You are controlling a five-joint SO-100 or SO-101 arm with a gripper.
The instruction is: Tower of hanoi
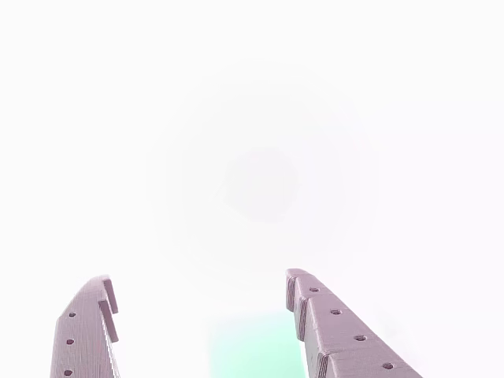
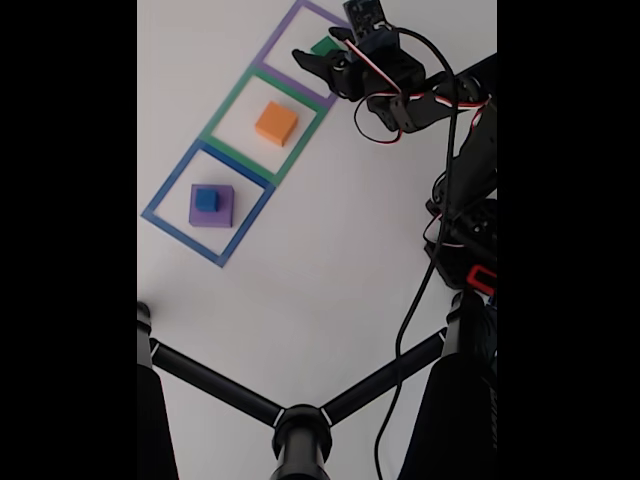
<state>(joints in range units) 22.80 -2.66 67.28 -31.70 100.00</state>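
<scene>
Three taped square outlines lie in a diagonal row on the white bench (image 2: 300, 290) in the fixed view: one blue outline (image 2: 207, 205) holding one purple block (image 2: 222, 208) with one small blue cube (image 2: 206, 199) stacked on it, one green outline (image 2: 268, 124) holding one orange block (image 2: 276, 123), and one purple outline (image 2: 300, 40) holding one green block (image 2: 322, 46). One gripper (image 2: 326, 52) hangs over that green block. Its jaws are spread wide and empty in the other view (image 1: 201, 290), a green patch (image 1: 253, 346) between them.
</scene>
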